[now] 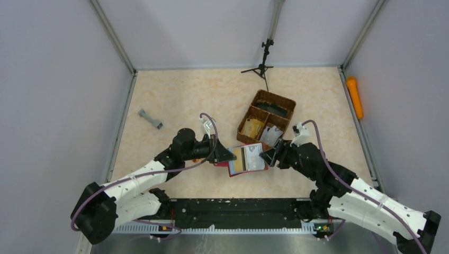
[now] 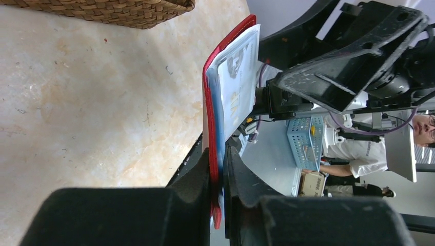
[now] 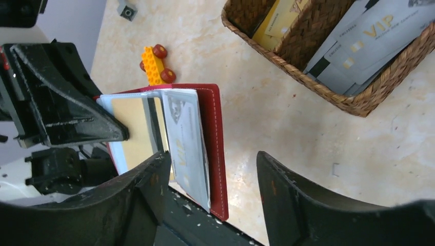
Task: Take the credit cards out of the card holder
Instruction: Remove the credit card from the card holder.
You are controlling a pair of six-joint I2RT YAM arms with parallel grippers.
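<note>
The dark red card holder [image 1: 247, 159] lies open, lifted a little off the table between the two arms. My left gripper [image 1: 232, 156] is shut on its left edge, and the left wrist view shows the red cover [image 2: 209, 107] pinched between the jaws. A tan-gold credit card [image 3: 131, 128] and a grey-silver VIP card [image 3: 187, 143] sit in its clear pockets. My right gripper [image 3: 210, 159] is open, its fingers standing either side of the holder's right edge [image 3: 218, 133] without touching it.
A brown wicker divided basket [image 1: 279, 100] stands just behind the holder, with a gold card [image 1: 253, 127] and grey cards [image 1: 271, 135] in its compartments. An orange toy block [image 3: 153, 64] lies left of the holder. A grey piece [image 1: 150, 119] lies at the left and a small tripod [image 1: 263, 63] stands at the back.
</note>
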